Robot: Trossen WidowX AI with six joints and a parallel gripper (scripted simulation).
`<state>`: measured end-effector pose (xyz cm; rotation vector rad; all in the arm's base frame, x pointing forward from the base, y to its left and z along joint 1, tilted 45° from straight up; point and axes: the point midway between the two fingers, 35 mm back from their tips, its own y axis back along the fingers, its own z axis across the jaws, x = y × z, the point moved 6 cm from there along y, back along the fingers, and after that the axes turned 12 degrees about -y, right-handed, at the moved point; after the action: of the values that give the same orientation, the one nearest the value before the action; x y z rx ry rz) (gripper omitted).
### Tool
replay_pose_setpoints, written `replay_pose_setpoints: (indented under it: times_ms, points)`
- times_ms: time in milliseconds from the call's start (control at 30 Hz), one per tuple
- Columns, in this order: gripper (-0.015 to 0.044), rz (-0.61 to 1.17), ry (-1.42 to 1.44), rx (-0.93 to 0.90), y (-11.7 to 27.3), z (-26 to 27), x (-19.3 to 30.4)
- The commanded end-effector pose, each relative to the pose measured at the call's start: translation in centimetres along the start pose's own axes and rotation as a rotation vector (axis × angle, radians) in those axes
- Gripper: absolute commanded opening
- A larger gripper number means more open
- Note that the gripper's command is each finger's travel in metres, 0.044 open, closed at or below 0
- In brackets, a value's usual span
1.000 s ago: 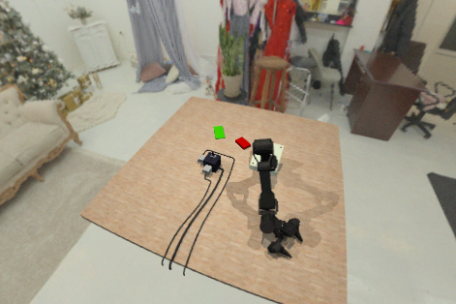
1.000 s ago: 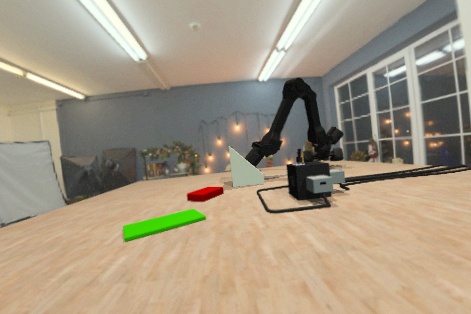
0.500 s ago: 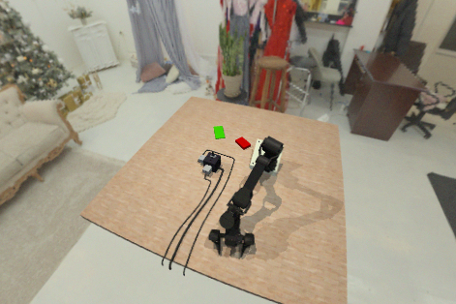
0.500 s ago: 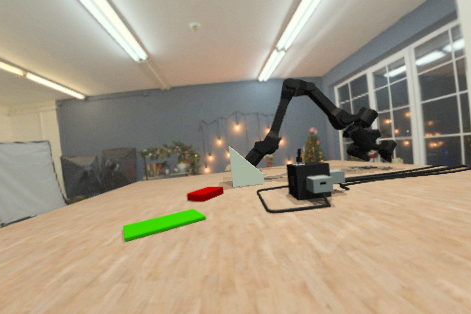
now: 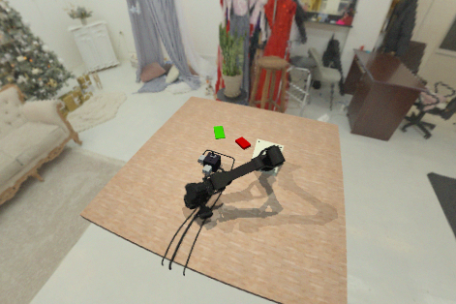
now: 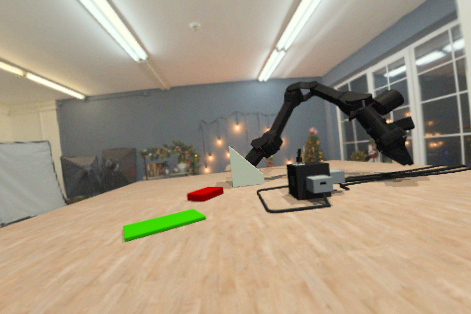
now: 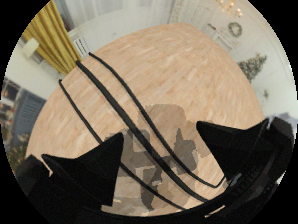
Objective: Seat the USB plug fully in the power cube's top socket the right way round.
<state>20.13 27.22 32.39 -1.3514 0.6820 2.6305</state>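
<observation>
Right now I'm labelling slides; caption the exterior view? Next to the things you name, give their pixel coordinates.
WidowX AI gripper [image 6: 408, 164], open beyond the black power cube [image 6: 299, 182] with its upright plug [image 6: 299, 156].

Top view: pale sofa [image 5: 20, 118] far left, decorated tree [image 5: 25, 53] and white cabinet [image 5: 95, 45] behind it. Far side — grey-blue curtains [image 5: 161, 41], potted plant [image 5: 231, 68], wooden stool [image 5: 271, 63]. Brown desk [image 5: 383, 97] at far right, pale floor [image 5: 396, 213]. Exterior view: blue-grey wall [image 6: 169, 120] with warm bulbs, lit ceiling tubes [image 6: 116, 27], white-framed windows [image 6: 436, 90] on right. Wrist view — yellow curtain [image 7: 50, 37], upper left.
</observation>
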Motion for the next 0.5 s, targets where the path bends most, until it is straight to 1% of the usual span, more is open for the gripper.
replay_pose_setpoints:
  times_ms: [0,133,300,433,467]
  points:
    - [0.0440,0.068,-0.241,0.140,0.5,-5.1,-0.4]
    - [0.0440,0.129,-0.609,0.314,2.6,-11.7,-0.1]
    - [0.0440,0.145,-1.100,0.504,6.9,-18.8,1.3]
    - [0.0440,0.157,-1.412,0.590,9.6,-22.1,2.7]
    - [0.0440,0.171,-1.535,0.616,10.4,-23.1,3.4]
